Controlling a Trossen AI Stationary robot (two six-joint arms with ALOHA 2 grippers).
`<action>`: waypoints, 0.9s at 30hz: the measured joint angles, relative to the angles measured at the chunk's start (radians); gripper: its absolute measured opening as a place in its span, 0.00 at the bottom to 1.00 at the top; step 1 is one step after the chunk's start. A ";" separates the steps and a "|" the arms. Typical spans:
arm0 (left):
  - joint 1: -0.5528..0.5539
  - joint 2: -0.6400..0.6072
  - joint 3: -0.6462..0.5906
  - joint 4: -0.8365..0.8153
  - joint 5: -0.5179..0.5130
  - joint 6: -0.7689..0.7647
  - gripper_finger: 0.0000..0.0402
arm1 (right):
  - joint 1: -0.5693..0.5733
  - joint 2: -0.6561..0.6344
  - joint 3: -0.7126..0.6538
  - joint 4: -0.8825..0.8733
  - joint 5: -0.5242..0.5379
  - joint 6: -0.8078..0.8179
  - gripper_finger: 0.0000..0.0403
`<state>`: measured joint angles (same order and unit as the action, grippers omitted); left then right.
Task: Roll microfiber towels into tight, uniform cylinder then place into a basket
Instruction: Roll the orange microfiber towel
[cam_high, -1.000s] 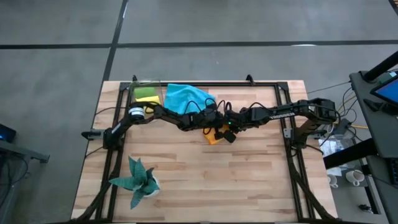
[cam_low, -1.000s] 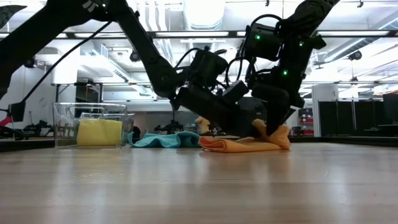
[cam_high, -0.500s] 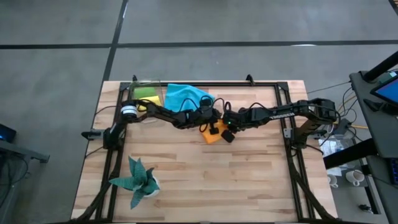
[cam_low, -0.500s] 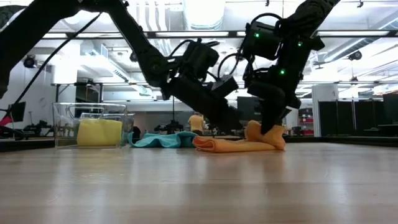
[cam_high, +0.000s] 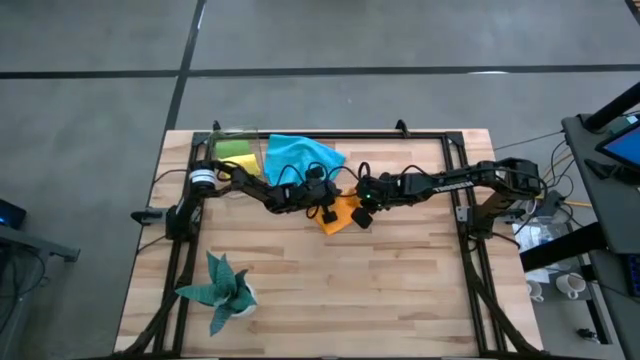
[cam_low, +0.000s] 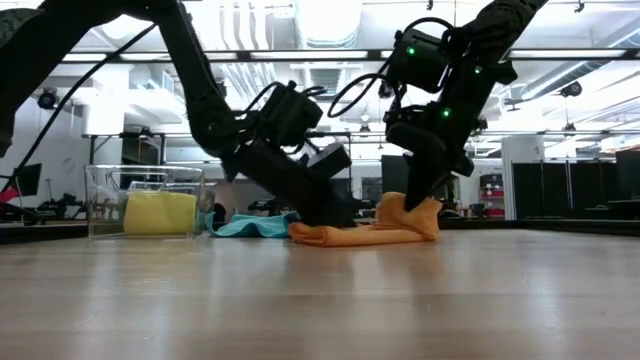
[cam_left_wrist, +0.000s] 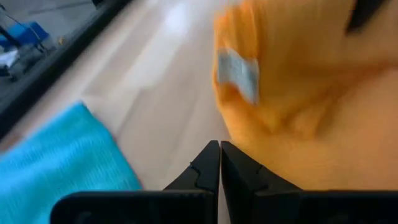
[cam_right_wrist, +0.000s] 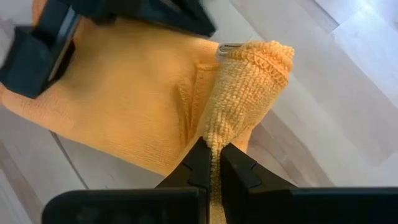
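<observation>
Now, from left to right: the clear basket holds a yellow towel, and the blue towel lies beside it. The left gripper, fingers pressed together, moves at the orange towel's edge. The right gripper pinches its raised fold. The cloth seems soft and limp, so an edge grip suits best.

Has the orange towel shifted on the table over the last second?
Yes. In the low view the orange towel has slid toward the clear basket, which holds a yellow towel; the right tool pinches one edge.
</observation>
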<state>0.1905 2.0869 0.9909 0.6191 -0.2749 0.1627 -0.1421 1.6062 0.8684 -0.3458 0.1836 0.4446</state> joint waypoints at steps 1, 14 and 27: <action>-0.002 0.000 -0.008 -0.002 0.000 -0.003 0.00 | 0.000 0.000 0.000 0.004 0.000 0.000 0.02; -0.004 -0.024 -0.002 0.005 -0.014 -0.053 0.00 | 0.000 0.000 0.000 0.037 -0.017 -0.010 0.02; -0.001 -0.031 0.017 -0.001 -0.008 -0.033 0.00 | 0.009 0.000 0.000 0.096 -0.053 -0.030 0.02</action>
<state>0.1899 2.0559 1.0077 0.6186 -0.2826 0.1296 -0.1329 1.6062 0.8684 -0.2503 0.1301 0.4146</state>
